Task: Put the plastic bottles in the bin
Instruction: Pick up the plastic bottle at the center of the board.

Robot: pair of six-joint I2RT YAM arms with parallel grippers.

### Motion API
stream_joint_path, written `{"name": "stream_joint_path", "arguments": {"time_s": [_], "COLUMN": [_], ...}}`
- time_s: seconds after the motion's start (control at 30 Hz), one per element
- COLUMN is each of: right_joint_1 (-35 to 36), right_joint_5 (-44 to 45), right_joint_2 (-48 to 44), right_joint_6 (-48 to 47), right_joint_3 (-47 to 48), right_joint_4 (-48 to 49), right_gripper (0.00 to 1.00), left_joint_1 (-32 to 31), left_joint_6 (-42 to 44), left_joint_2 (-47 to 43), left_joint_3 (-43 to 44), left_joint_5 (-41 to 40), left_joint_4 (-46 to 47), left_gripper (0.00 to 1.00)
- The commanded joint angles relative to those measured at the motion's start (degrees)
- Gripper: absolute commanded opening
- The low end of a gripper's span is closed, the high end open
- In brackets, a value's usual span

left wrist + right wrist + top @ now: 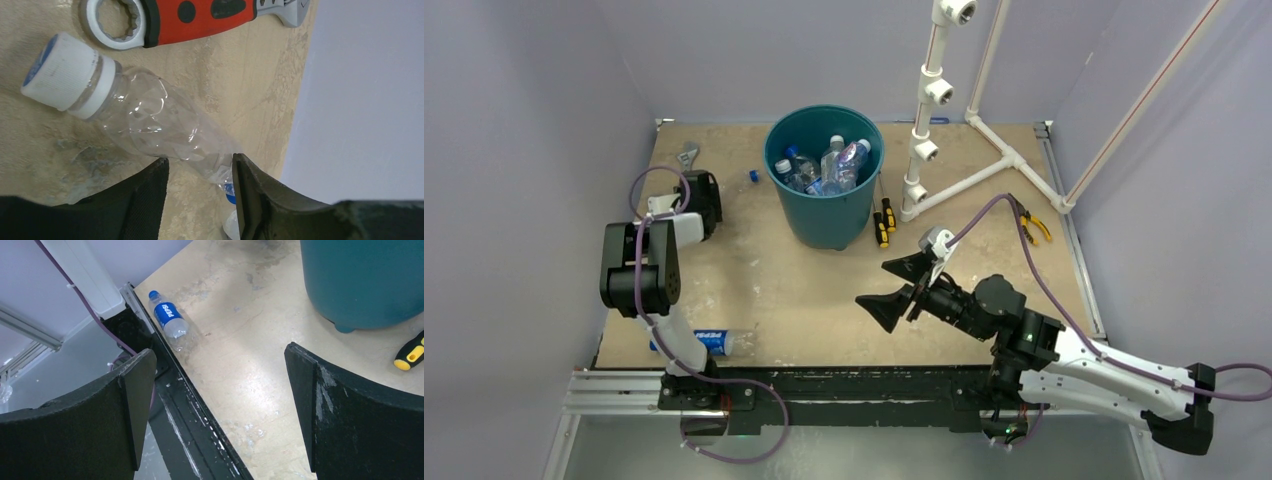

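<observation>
The teal bin (824, 185) stands at the back middle and holds several clear bottles (829, 165). A clear bottle with a white cap (145, 117) lies on the table at the back left. My left gripper (200, 162) is closing, with its fingers on either side of that bottle's crumpled bottom end. In the top view the left gripper (707, 197) is mostly hidden by its wrist. A blue-labelled bottle (709, 342) lies at the front edge by the left arm's base, and it also shows in the right wrist view (169, 320). My right gripper (876, 283) is open and empty above the table's front middle.
A red-handled wrench (200, 15) lies just past the bottle's cap. Yellow-and-black screwdrivers (884, 222) lie right of the bin, and one shows in the right wrist view (410, 356). A white pipe frame (944, 150) and pliers (1034, 228) are at the back right. Walls close in on both sides.
</observation>
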Motion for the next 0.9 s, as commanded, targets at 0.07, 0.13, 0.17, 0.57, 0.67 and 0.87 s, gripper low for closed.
{"name": "stream_joint_path", "arguments": {"time_s": [0.07, 0.13, 0.17, 0.57, 0.67, 0.87], "right_joint_1": [0.23, 0.22, 0.2, 0.18, 0.18, 0.21], "right_joint_5": [1.73, 1.9, 1.98, 3.11, 3.15, 3.41], "right_joint_2": [-1.31, -1.61, -1.84, -3.48, -3.68, -4.47], "right_joint_6": [0.15, 0.22, 0.24, 0.6, 0.64, 0.37], "right_joint_3": [0.96, 1.02, 1.15, 1.82, 1.84, 2.23], "right_joint_4": [0.02, -0.27, -0.52, -2.35, -2.35, -2.76], "right_gripper": [0.99, 0.99, 0.99, 0.99, 0.99, 0.99], "left_joint_1": [0.17, 0.23, 0.27, 1.06, 1.62, 2.18], "left_joint_6": [-0.49, -0.49, -0.36, 0.76, 1.46, 5.23], "left_joint_2": [1.38, 1.65, 1.82, -3.26, -6.36, -16.22], "left_joint_3": [1.67, 1.09, 0.69, -0.7, -0.83, -1.84], "left_joint_5": [0.82, 0.68, 0.72, 2.68, 3.25, 1.63], "left_joint_4": [1.27, 1.65, 1.85, 2.83, 1.84, -2.7], "left_gripper": [0.42, 0.37, 0.35, 0.03, 0.0, 0.0]}}
